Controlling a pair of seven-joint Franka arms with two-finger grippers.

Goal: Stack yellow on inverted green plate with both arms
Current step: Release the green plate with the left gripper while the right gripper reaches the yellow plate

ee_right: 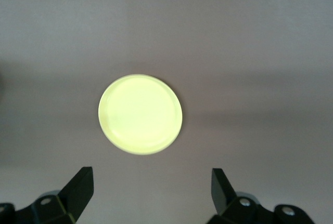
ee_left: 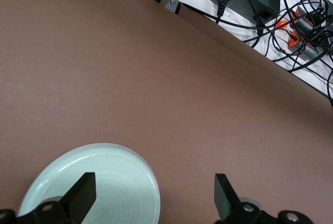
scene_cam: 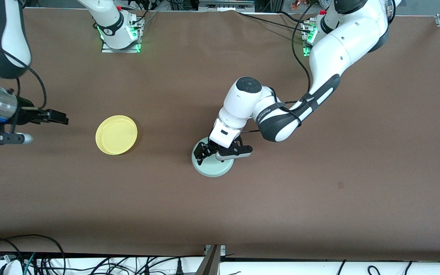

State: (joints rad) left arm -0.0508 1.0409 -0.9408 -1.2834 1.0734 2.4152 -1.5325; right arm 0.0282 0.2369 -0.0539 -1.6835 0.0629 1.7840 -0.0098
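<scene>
Front view: left end effector (scene_cam: 220,152), spread, withdraws from the green plate (scene_cam: 214,168) mid-worktop; right end effector (scene_cam: 57,117), spread, moves toward the yellow plate (scene_cam: 116,135).

table (scene_cam: 189,214): brown cover | cables (scene_cam: 33,263): black, along table edge nearest front camera

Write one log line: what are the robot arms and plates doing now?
left tool: open, over green plate | right tool: open, moving toward yellow plate | plates: apart, unstacked
</scene>
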